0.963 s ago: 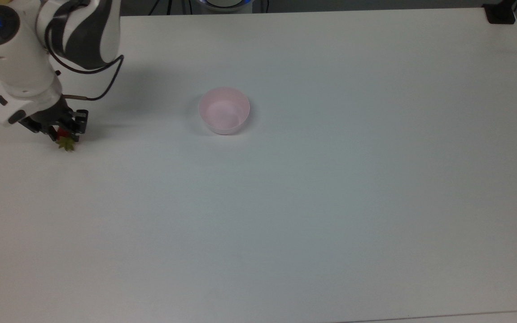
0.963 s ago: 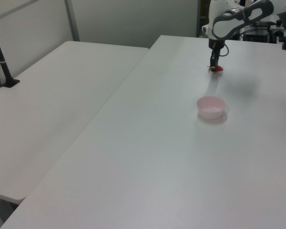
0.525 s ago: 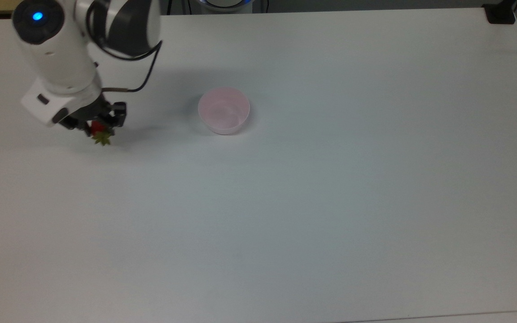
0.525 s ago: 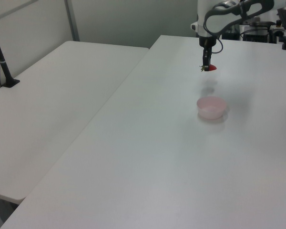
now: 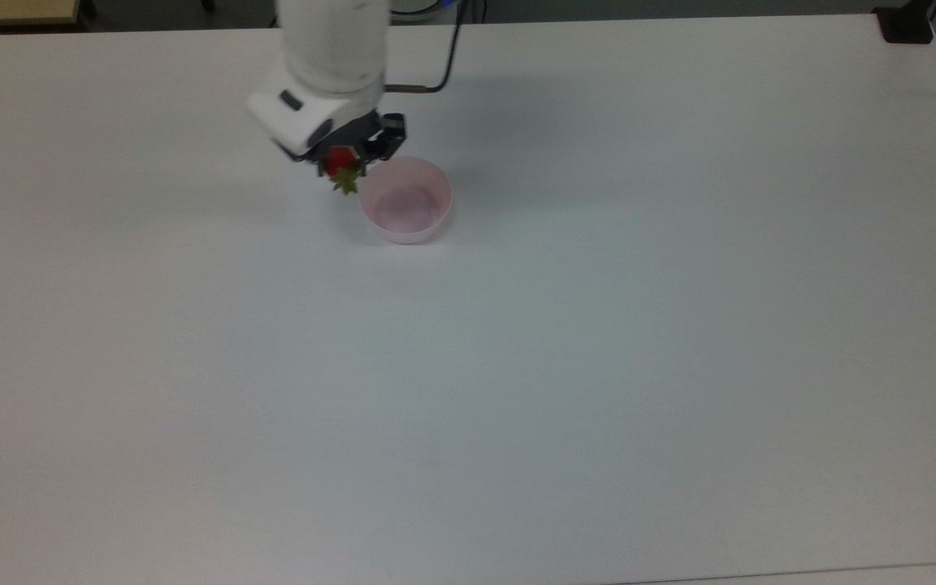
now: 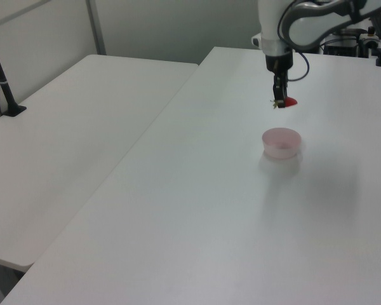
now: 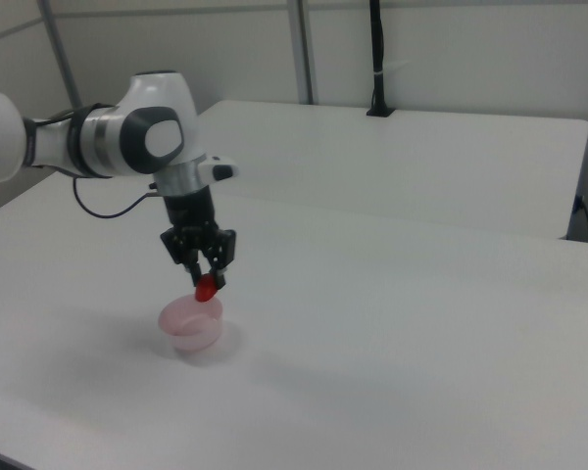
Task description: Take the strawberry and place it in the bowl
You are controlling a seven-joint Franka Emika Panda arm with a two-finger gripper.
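I have the strawberry [image 5: 340, 163] pinched between my two fingers, lifted clear of the white table [image 5: 517, 366] and hanging in the air with its green cap pointing down and outward; my gripper [image 5: 344, 159] is clamped on the red body, so the pick-up half of the job looks done. What is left is the placing. In the top view the berry sits just beside the bowl [image 5: 405, 200], at the rim on the top view's left, and not yet over the hollow. In the right view the strawberry [image 7: 207, 287] hangs just above the bowl [image 7: 189, 323] near its rim, and in the left view the strawberry [image 6: 289, 101] is above and slightly behind the bowl [image 6: 281, 142]. So I judge I am close, but I need to carry it a little further, until the berry is over the middle, and then let go. The bowl stands toward the table's far edge, well apart from both side edges and nowhere near a corner, and its inside is empty. By count: one strawberry, one pale pink bowl, one arm with one gripper [image 7: 207, 276], and a second white table [image 6: 70, 133] standing alongside with nothing of the task on it.
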